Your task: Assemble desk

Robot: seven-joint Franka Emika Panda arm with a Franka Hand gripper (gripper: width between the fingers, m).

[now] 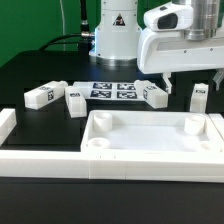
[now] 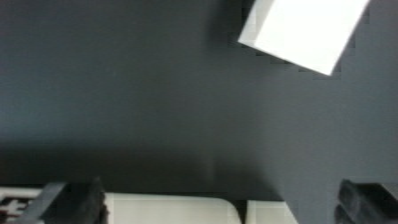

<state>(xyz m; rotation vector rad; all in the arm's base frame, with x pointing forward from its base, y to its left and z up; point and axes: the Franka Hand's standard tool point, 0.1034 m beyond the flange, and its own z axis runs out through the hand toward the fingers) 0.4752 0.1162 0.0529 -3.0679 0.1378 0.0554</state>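
Observation:
The white tray-like tabletop [image 1: 150, 138] lies at the front, open side up, with round sockets in its corners. Three tagged white legs lie behind it: two to the exterior view's left [image 1: 45, 96] [image 1: 75, 100] and one in the middle [image 1: 155, 95]. Another leg [image 1: 199, 97] lies flat at the right. My gripper [image 1: 190, 78] hangs open above the right rear of the tabletop, close to the right-hand leg, and holds nothing. In the wrist view my dark fingers [image 2: 71, 202] stand wide apart. White parts [image 2: 178, 211] lie blurred below them, and a slanted white piece [image 2: 306, 36] lies farther off.
The marker board [image 1: 112, 91] lies flat between the legs, in front of the arm's base [image 1: 115, 40]. A long white border bar [image 1: 100, 162] runs along the front and turns back at the exterior view's left [image 1: 6, 125]. The table top is black.

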